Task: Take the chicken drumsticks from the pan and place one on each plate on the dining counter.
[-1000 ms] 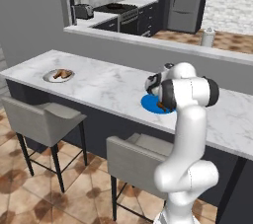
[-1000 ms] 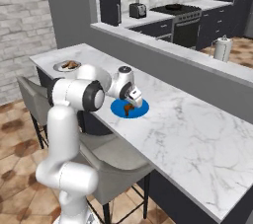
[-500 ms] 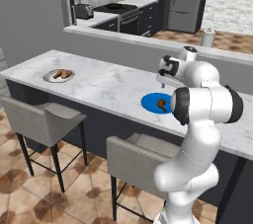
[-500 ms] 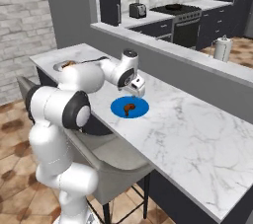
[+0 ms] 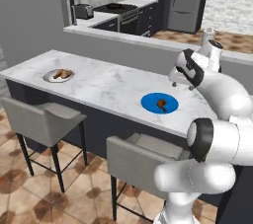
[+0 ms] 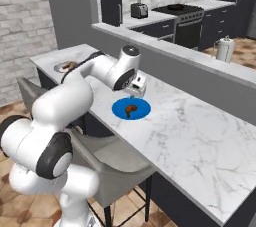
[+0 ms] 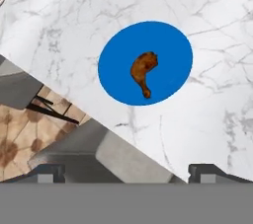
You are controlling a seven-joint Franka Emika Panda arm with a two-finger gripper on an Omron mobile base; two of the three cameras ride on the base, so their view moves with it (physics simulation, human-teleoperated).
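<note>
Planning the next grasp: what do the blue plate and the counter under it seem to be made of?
Blue plate: looks like glazed ceramic or plastic, given its flat uniform colour; the render leaves it open. Counter: polished marble by its white surface with grey veins.

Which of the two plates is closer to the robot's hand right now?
The bright blue plate, with one drumstick on it, lies just below the gripper. The pale plate, holding its own drumstick, sits far along the dining counter near its end.
</note>
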